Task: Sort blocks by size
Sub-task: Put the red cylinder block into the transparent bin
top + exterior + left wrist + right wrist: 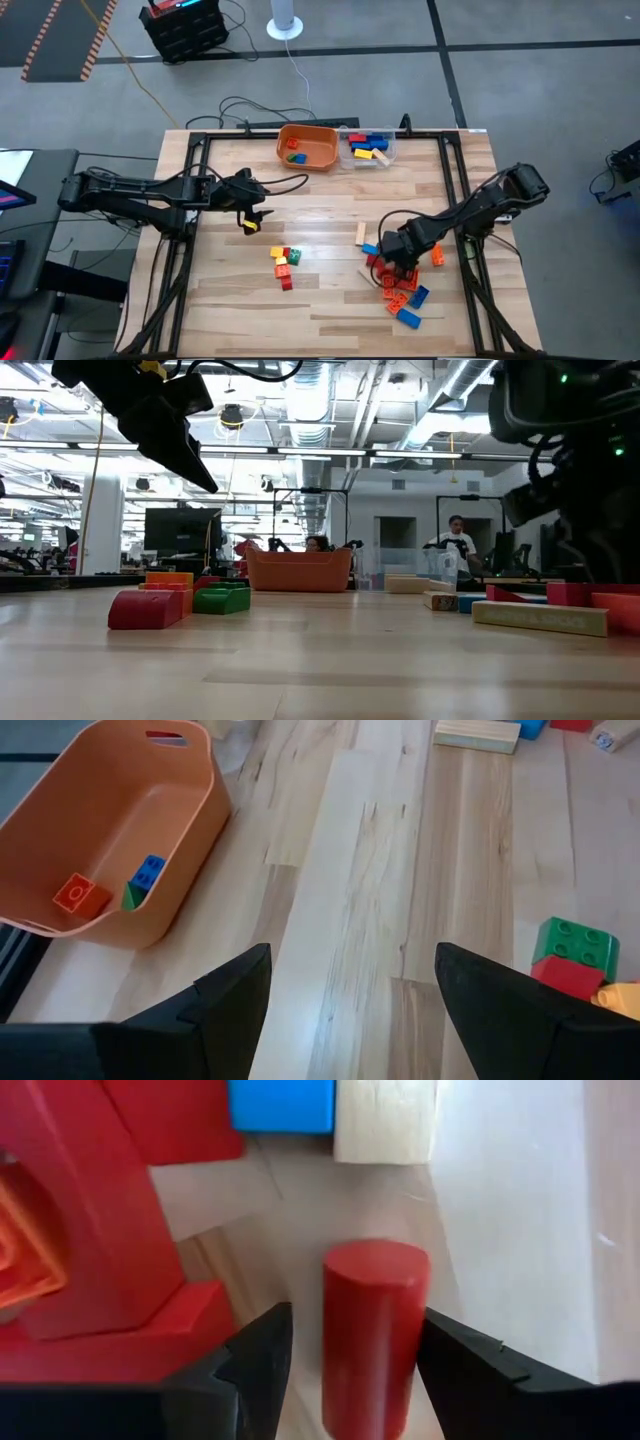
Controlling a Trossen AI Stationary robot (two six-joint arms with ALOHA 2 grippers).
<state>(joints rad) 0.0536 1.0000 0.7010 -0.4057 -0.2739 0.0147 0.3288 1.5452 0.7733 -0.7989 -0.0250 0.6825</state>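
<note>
Jaws of the right gripper point(350, 1370) straddle a red cylinder block point(372, 1335), unclenched, its long axis running between them, low in the blocks point(400, 285) on the wooden surface point(320, 210); left gripper point(350, 1010), spread and empty, hovers nearer the orange bowl point(110, 830); workshop room behind.

Pale wooden tabletop point(320, 215), planked and smooth with a satin sheen. Some blocks of smooth, slightly glossy plastic, others of wood, plain or painted. Orange bowl point(190, 830) matt plastic. Fingers point(230, 1010) matt black.
</note>
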